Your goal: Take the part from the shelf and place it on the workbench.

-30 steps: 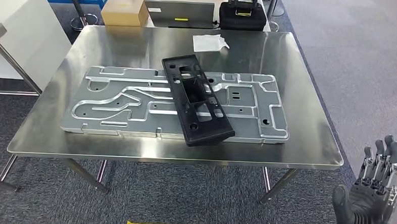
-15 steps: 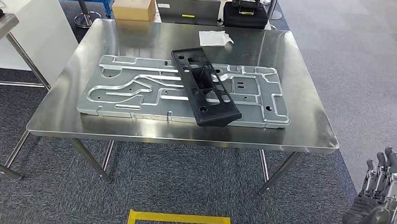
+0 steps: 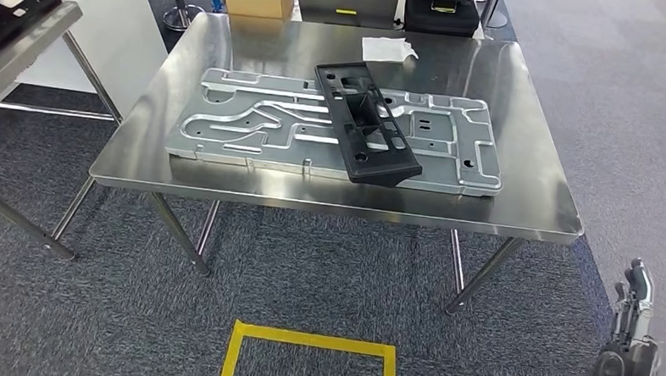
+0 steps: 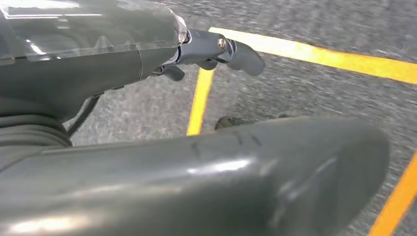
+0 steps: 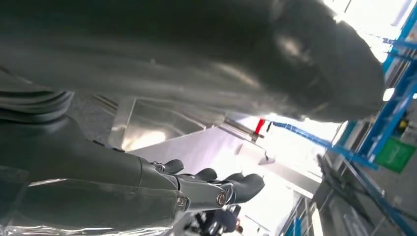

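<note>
The tabletop [image 3: 228, 183] is standing ahead of me, steel and bare along its near edge, well apart from both arms. It is carrying a wide grey plate [image 3: 256, 125] that is lying flat; I judge it to be a fixture set there to receive work. The black part [image 3: 366, 126] is lying across this plate at an angle, its near end reaching almost to the plate's front edge, so the task's thing is sitting on the tabletop and resting on the plate rather than on bare steel. A white sheet [image 3: 387, 48] is lying near the far edge, clear of the part. On the carpet in front of the table, yellow tape [image 3: 310, 344] is marking a standing spot, presumably for me.

My right robot hand [image 3: 633, 337] is raised at my side, pointing upward, fingers extended and apart, holding nothing. My left robot hand [image 4: 216, 49] is pointing down at the carpet over the tape lines, fingers loosely out and likewise holding nothing. I judge the placing done.
</note>
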Robot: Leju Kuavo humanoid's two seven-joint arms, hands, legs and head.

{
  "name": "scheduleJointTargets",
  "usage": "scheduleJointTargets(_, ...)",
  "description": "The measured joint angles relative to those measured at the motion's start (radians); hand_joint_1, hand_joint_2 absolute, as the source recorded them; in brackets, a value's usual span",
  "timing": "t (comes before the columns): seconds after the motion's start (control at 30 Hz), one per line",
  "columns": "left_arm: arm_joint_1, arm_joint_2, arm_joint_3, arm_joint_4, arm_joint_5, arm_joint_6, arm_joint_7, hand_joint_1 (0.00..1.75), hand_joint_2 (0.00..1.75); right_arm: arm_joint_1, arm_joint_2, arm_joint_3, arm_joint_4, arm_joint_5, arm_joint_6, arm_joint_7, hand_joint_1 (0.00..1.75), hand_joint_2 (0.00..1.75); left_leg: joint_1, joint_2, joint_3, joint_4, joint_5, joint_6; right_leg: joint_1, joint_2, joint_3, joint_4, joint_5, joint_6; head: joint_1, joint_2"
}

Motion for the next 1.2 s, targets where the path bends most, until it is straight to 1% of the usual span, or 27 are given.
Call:
scheduleJointTargets(0.07, 0.0, 0.0, 0.002, 0.0, -0.001, 0.003, -0.004, 0.0, 0.0, 0.01, 0.0, -0.003, 0.012, 0.015, 0.003, 0.001, 0.0, 0.0, 0.009, 0.031, -0.03, 0.11, -0.1, -0.012, -0.002, -0.023, -0.022, 0.001, 0.016, -0.004, -0.001, 0.0)
scheduleJointTargets(0.1, 0.0, 0.0, 0.003, 0.0, -0.001, 0.004, -0.005, 0.0, 0.0, 0.013, 0.0, -0.004, 0.02, 0.029, 0.003, 0.003, 0.0, 0.0, 0.015, 0.038, -0.043, 0.174, -0.135, -0.02, -0.002, -0.035, -0.035, 0.004, 0.024, -0.003, -0.001, 0.0)
scheduleJointTargets(0.13, 0.0, 0.001, 0.003, 0.0, -0.001, 0.004, -0.005, 0.0, 0.0, 0.015, -0.001, -0.005, 0.033, 0.046, 0.002, 0.008, 0.0, 0.0, 0.02, 0.043, -0.048, 0.223, -0.144, -0.028, -0.003, -0.048, -0.049, 0.009, 0.032, 0.0, -0.001, 0.0)
scheduleJointTargets(0.2, 0.001, 0.002, 0.005, 0.0, 0.003, 0.001, 0.0, 0.0, 0.0, 0.015, -0.01, -0.002, 0.078, 0.078, -0.007, 0.023, 0.0, 0.0, 0.03, 0.05, -0.014, 0.233, -0.092, -0.043, -0.008, -0.074, -0.082, 0.024, 0.046, 0.008, -0.001, 0.0)
scheduleJointTargets(0.23, 0.001, 0.003, 0.006, 0.0, 0.006, -0.001, 0.004, 0.0, 0.0, 0.014, -0.017, 0.002, 0.106, 0.091, -0.017, 0.032, 0.0, 0.0, 0.035, 0.058, 0.025, 0.192, -0.058, -0.049, -0.011, -0.085, -0.099, 0.035, 0.051, 0.013, -0.001, 0.0)
scheduleJointTargets(0.27, 0.0, 0.003, 0.007, 0.0, 0.009, -0.002, 0.008, 0.0, 0.0, 0.01, -0.025, 0.009, 0.137, 0.103, -0.032, 0.041, 0.0, 0.0, 0.035, 0.074, 0.073, 0.125, -0.049, -0.056, -0.012, -0.095, -0.115, 0.048, 0.055, 0.02, -0.001, 0.0)
scheduleJointTargets(0.3, -0.001, 0.003, 0.008, 0.0, 0.011, -0.001, 0.012, 0.0, 0.0, 0.003, -0.036, 0.019, 0.172, 0.117, -0.055, 0.048, 0.0, 0.0, 0.033, 0.09, 0.117, 0.056, -0.057, -0.056, -0.013, -0.103, -0.128, 0.06, 0.059, 0.026, -0.001, 0.0)
scheduleJointTargets(0.37, -0.002, 0.002, 0.011, 0.0, 0.016, 0.011, 0.018, 0.0, 0.0, -0.033, -0.065, 0.057, 0.269, 0.152, -0.121, 0.063, 0.0, 0.0, 0.027, 0.109, 0.156, -0.029, -0.091, -0.038, -0.008, -0.117, -0.143, 0.074, 0.07, 0.039, -0.002, 0.0)
scheduleJointTargets(0.43, -0.001, 0.0, 0.017, 0.0, 0.02, 0.027, 0.021, 0.0, 0.0, -0.071, -0.097, 0.109, 0.376, 0.18, -0.178, 0.074, 0.0, 0.0, 0.024, 0.1, 0.144, -0.037, -0.083, -0.005, -0.01, -0.124, -0.145, 0.073, 0.081, 0.055, -0.002, 0.0)
scheduleJointTargets(0.47, 0.0, -0.001, 0.019, 0.0, 0.021, 0.031, 0.021, 0.0, 0.0, -0.082, -0.108, 0.13, 0.415, 0.186, -0.191, 0.076, 0.0, 0.0, 0.023, 0.094, 0.135, -0.037, -0.074, 0.008, -0.014, -0.113, -0.149, 0.079, 0.07, 0.064, -0.002, 0.0)
scheduleJointTargets(0.5, 0.0, -0.002, 0.02, 0.0, 0.021, 0.034, 0.021, 0.0, 0.0, -0.09, -0.119, 0.147, 0.449, 0.189, -0.2, 0.077, 0.0, 0.0, 0.022, 0.087, 0.123, -0.039, -0.062, 0.02, -0.017, -0.093, -0.157, 0.098, 0.04, 0.071, -0.002, 0.0)
scheduleJointTargets(0.57, -0.001, -0.003, 0.023, 0.0, 0.021, 0.037, 0.022, 0.0, 0.0, -0.1, -0.139, 0.17, 0.5, 0.188, -0.212, 0.084, 0.0, 0.0, 0.019, 0.071, 0.093, -0.039, -0.035, 0.034, -0.018, -0.043, -0.183, 0.193, -0.063, 0.076, -0.002, 0.0)
scheduleJointTargets(0.6, -0.001, -0.004, 0.025, 0.0, 0.022, 0.04, 0.022, 0.0, 0.0, -0.105, -0.15, 0.182, 0.521, 0.185, -0.217, 0.09, 0.0, 0.0, 0.017, 0.061, 0.077, -0.039, -0.022, 0.037, -0.017, -0.03, -0.197, 0.256, -0.11, 0.074, -0.002, 0.0)
scheduleJointTargets(0.63, -0.001, -0.004, 0.027, 0.0, 0.024, 0.045, 0.023, 0.0, 0.0, -0.111, -0.162, 0.195, 0.541, 0.18, -0.222, 0.097, 0.0, 0.0, 0.014, 0.05, 0.06, -0.037, -0.008, 0.038, -0.015, -0.024, -0.204, 0.311, -0.136, 0.071, -0.002, 0.0)
scheduleJointTargets(0.67, 0.0, -0.005, 0.029, 0.0, 0.026, 0.051, 0.025, 0.0, 0.0, -0.121, -0.174, 0.213, 0.565, 0.175, -0.228, 0.105, 0.0, 0.0, 0.011, 0.039, 0.043, -0.036, 0.005, 0.038, -0.013, -0.021, -0.199, 0.341, -0.136, 0.066, -0.002, 0.0)
scheduleJointTargets(0.7, 0.001, -0.005, 0.031, 0.0, 0.027, 0.058, 0.026, 0.0, 0.0, -0.133, -0.184, 0.231, 0.588, 0.17, -0.234, 0.11, 0.0, 0.0, 0.008, 0.029, 0.026, -0.035, 0.018, 0.038, -0.011, -0.019, -0.178, 0.338, -0.115, 0.06, -0.002, 0.0)
scheduleJointTargets(0.77, 0.001, -0.009, 0.035, 0.0, 0.028, 0.075, 0.029, 0.0, 0.0, -0.175, -0.209, 0.282, 0.661, 0.145, -0.264, 0.114, 0.0, 0.0, 0.005, 0.01, -0.002, -0.032, 0.042, 0.035, -0.003, 0.0, -0.089, 0.233, -0.057, 0.041, -0.002, 0.0)
scheduleJointTargets(0.83, -0.002, -0.015, 0.036, 0.0, 0.028, 0.09, 0.031, 0.0, 0.0, -0.23, -0.237, 0.352, 0.76, 0.105, -0.298, 0.107, 0.0, 0.0, 0.001, -0.006, -0.023, -0.033, 0.068, 0.029, 0.003, 0.037, 0.007, 0.084, -0.049, 0.024, -0.002, 0.0)
scheduleJointTargets(0.87, -0.003, -0.018, 0.037, 0.0, 0.027, 0.094, 0.031, 0.0, 0.0, -0.255, -0.248, 0.387, 0.808, 0.088, -0.311, 0.101, 0.0, 0.0, 0.002, -0.014, -0.028, -0.035, 0.08, 0.025, 0.006, 0.049, 0.033, 0.036, -0.056, 0.019, -0.002, 0.0)
scheduleJointTargets(0.9, -0.003, -0.02, 0.037, 0.0, 0.027, 0.097, 0.031, 0.0, 0.0, -0.273, -0.257, 0.419, 0.85, 0.076, -0.319, 0.095, 0.0, 0.0, 0.002, -0.023, -0.032, -0.039, 0.094, 0.019, 0.008, 0.048, 0.041, 0.014, -0.06, 0.018, -0.002, 0.0)
scheduleJointTargets(0.97, 0.001, -0.02, 0.038, 0.0, 0.027, 0.1, 0.031, 0.0, 0.0, -0.302, -0.265, 0.466, 0.916, 0.064, -0.331, 0.088, 0.0, 0.0, 0.002, -0.037, -0.041, -0.046, 0.109, 0.007, 0.006, 0.026, 0.027, 0.007, -0.039, 0.013, -0.002, 0.0)
scheduleJointTargets(1.0, 0.004, -0.02, 0.039, 0.0, 0.027, 0.101, 0.032, 0.0, 0.0, -0.314, -0.269, 0.485, 0.943, 0.06, -0.335, 0.087, 0.0, 0.0, 0.001, -0.028, -0.052, -0.034, 0.089, 0.002, 0.003, 0.013, 0.016, 0.005, -0.025, 0.007, -0.002, 0.0)
scheduleJointTargets(1.03, 0.006, -0.02, 0.039, 0.0, 0.027, 0.103, 0.032, 0.0, 0.0, -0.322, -0.273, 0.5, 0.963, 0.056, -0.338, 0.085, 0.0, 0.0, 0.001, -0.012, -0.065, -0.003, 0.048, -0.003, 0.0, 0.0, 0.003, 0.002, -0.012, 0.001, -0.002, 0.0)
scheduleJointTargets(1.1, 0.006, -0.02, 0.04, 0.0, 0.027, 0.104, 0.032, 0.0, 0.0, -0.329, -0.282, 0.526, 0.993, 0.052, -0.348, 0.091, 0.0, 0.0, 0.008, 0.028, -0.094, 0.116, -0.062, -0.012, 0.001, -0.026, -0.026, 0.001, 0.008, -0.005, -0.003, 0.0)
scheduleJointTargets(1.13, 0.006, -0.02, 0.04, 0.0, 0.027, 0.105, 0.031, 0.0, 0.0, -0.333, -0.286, 0.538, 1.009, 0.055, -0.357, 0.1, 0.0, 0.0, 0.012, 0.038, -0.104, 0.185, -0.091, -0.019, 0.001, -0.041, -0.039, 0.002, 0.016, -0.004, -0.003, 0.0)
scheduleJointTargets(1.17, 0.006, -0.02, 0.04, 0.0, 0.026, 0.106, 0.03, 0.0, 0.0, -0.343, -0.289, 0.551, 1.032, 0.066, -0.372, 0.114, 0.0, 0.0, 0.017, 0.044, -0.109, 0.241, -0.091, -0.025, 0.001, -0.054, -0.052, 0.004, 0.025, -0.002, -0.003, 0.0)
scheduleJointTargets(1.2, 0.007, -0.02, 0.04, 0.0, 0.024, 0.109, 0.03, 0.0, 0.0, -0.36, -0.291, 0.569, 1.069, 0.086, -0.394, 0.133, 0.0, 0.0, 0.021, 0.048, -0.101, 0.271, -0.065, -0.03, 0.001, -0.067, -0.066, 0.007, 0.034, 0.0, -0.003, 0.0)
